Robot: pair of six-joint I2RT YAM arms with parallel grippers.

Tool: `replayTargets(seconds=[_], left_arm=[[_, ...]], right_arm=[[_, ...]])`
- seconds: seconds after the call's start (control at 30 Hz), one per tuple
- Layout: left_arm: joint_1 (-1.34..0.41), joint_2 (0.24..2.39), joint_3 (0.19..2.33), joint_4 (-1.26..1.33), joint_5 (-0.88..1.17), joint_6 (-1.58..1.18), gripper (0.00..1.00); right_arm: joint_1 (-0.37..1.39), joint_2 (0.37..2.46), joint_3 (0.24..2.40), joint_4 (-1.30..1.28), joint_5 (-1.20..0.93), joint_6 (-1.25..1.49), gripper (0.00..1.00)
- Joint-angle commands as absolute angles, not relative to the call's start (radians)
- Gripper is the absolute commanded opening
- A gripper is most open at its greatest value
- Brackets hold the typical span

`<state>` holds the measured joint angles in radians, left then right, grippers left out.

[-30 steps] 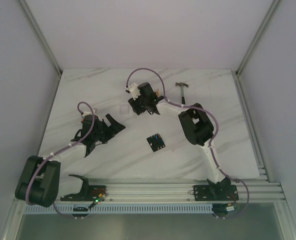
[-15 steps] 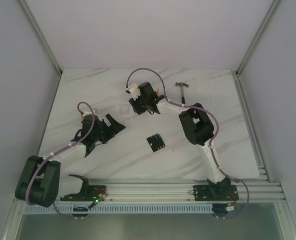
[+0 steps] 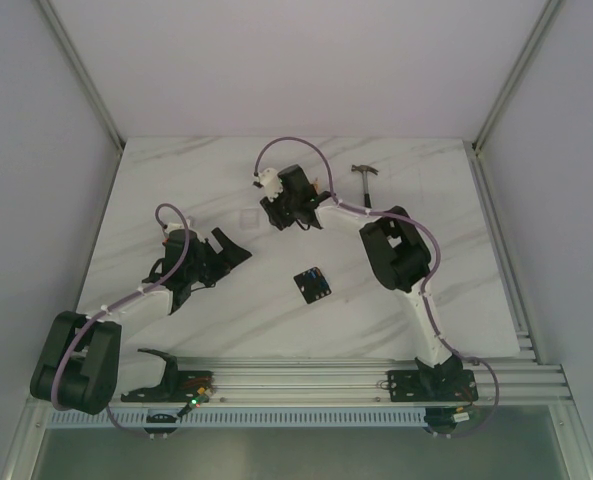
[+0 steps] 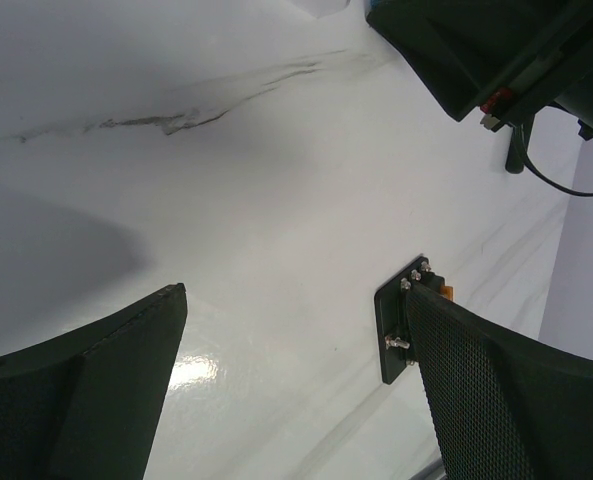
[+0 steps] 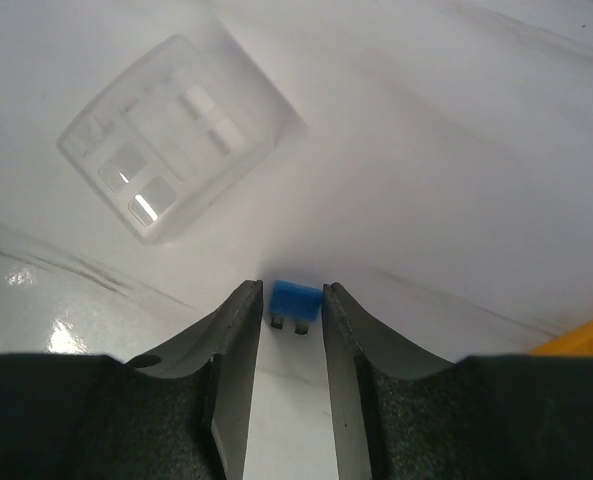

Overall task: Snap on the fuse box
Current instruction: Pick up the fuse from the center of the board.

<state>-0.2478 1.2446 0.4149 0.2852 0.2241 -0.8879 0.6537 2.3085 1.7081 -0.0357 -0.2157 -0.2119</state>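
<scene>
Basically a white marble table point(image 3: 176, 180) with two arms on it; right arm point(image 3: 396, 250) reaches to the far middle, left arm point(image 3: 126, 300) lies low on the left; hammer point(image 3: 364, 180) lies near the far edge, right of the right wrist; fuse box point(image 3: 313, 284) sits flat at the table's middle, between the arms, touched by neither; clear cover point(image 5: 176, 135) lies flat just ahead of the right gripper point(image 5: 291, 300); that gripper is closing on a blue fuse point(image 5: 294, 300) between its tips, prongs pointing back toward the wrist; left gripper point(image 4: 291, 310) is spread wide, holding nothing, well apart from the fuse box.
</scene>
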Motion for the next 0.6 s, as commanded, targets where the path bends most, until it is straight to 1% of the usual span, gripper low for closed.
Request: replayTargets(seconds=[0.0,0.23,0.33,0.47,0.57], left_arm=[[-0.242,1.241,0.439,0.274,0.237,-0.872,1.0],[-0.244,1.241,0.438,0.278,0.237,-0.87,1.0],[-0.245,1.24,0.439,0.279,0.241,-0.87,1.0],[-0.244,1.24,0.439,0.28,0.238,-0.87,1.0],[-0.245,1.245,0.44,0.281,0.239,-0.87,1.0]], right_arm=[[0.652,2.277,1.672,-0.066,-0.194,-0.188,0.36],[0.658,2.272,1.67,-0.048,-0.181,-0.145,0.33],[0.661,2.281,1.684,-0.048,-0.15,-0.119,0.41],[0.671,2.295,1.694,-0.049,-0.107,-0.096,0.41],[0.678,2.304,1.696,-0.05,-0.074,-0.085,0.4]])
